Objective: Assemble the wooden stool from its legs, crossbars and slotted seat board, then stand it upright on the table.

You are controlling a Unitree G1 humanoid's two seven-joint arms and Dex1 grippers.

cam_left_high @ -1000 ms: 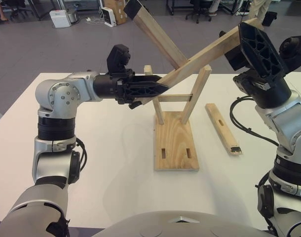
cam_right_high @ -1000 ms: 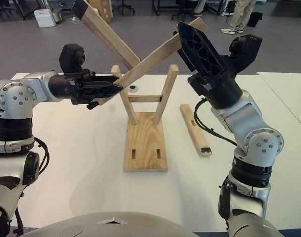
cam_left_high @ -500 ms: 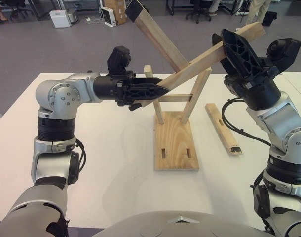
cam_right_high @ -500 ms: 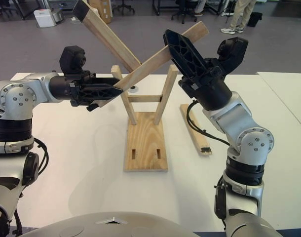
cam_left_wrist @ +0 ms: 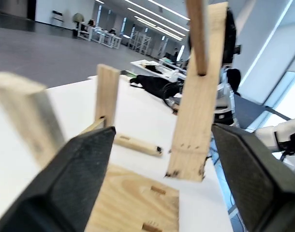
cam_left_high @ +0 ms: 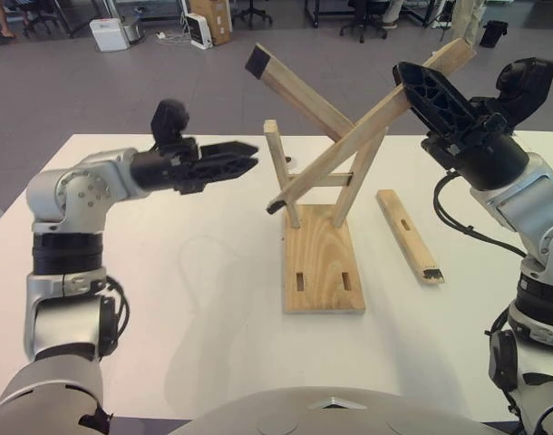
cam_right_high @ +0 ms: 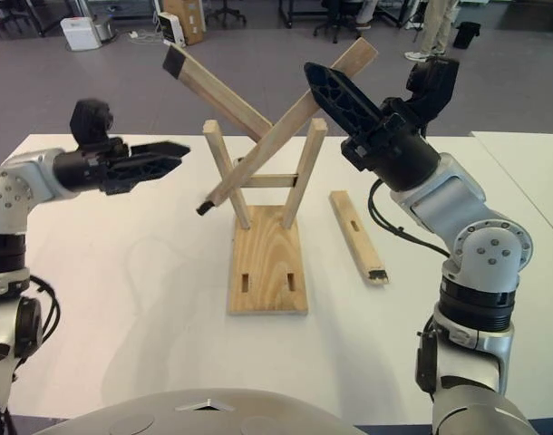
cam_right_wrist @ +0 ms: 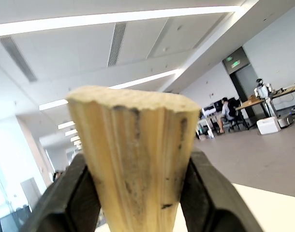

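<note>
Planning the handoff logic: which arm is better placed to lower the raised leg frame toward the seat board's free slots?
Right. The right gripper is shut on the upper end of the leg frame, above the seat board. The left gripper is open, off to the side, touching no wood.

**benchguy:** Background's mostly grey floor (cam_left_high: 122, 91). A white case (cam_left_high: 111, 33) sits out at 11 o'clock, and there's a cardboard box (cam_left_high: 218, 13) closer to 12.

**sawdust42:** Yep, plus an office chair (cam_left_high: 361, 25) just past 12 and a black bag (cam_left_high: 494, 33) on the floor at 1 o'clock. Another white table (cam_right_high: 530, 172) is off at 2. The ceiling has long light strips (cam_right_wrist: 138, 21).
</note>
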